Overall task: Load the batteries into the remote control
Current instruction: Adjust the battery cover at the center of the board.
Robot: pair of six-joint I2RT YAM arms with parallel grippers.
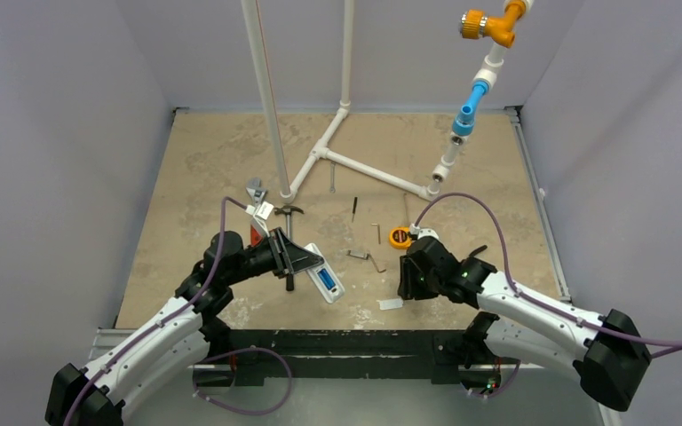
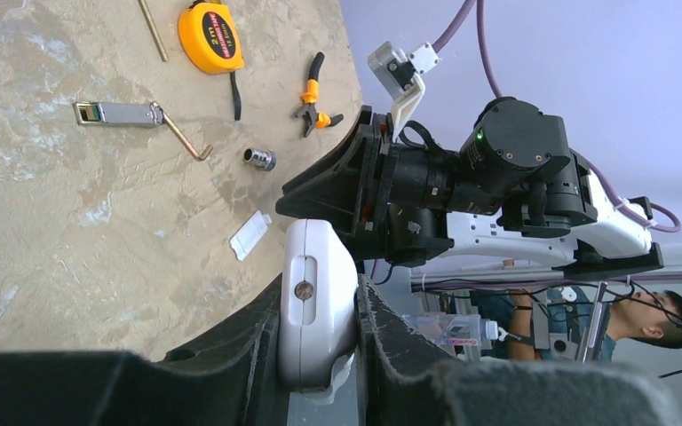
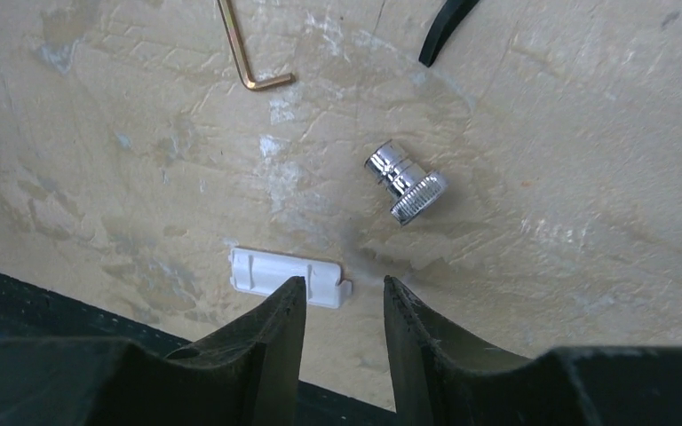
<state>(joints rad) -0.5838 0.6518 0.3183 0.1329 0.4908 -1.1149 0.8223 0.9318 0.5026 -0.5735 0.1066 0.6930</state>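
Remote control (image 1: pixel 334 291), slim white rectangular plastic handset: raised off the mottled tan table (image 1: pixel 195 195) and clamped through its thickness by the left gripper (image 2: pixel 321 297), black fingers pressing front and back toward one end. In the top view its back faces up. Blue cylindrical batteries (image 1: pixel 325 280) show in the open recess, too small to count.

Handling, as judged: light, rigid shell of smooth plastic, likely to slide in a loose pinch. The front-and-back hold suits it and leaves the recess free. Batteries are hard and round, and may roll or drop out if the handset tips before it is closed.

Cover piece (image 3: pixel 289 277), small flat grey-white plastic with end tabs: lies flat near the table's front edge. Judged thin, light, a little flexible and awkward to lift from flat, so best pinched across its short width. The right gripper (image 3: pixel 342 288) hangs just above it, fingers parted with nothing between them, and one fingertip overlaps the cover's end in the wrist view.

Metal cylinder (image 3: pixel 406 182), stubby, chromed, knurled: near the cover, not touching it.
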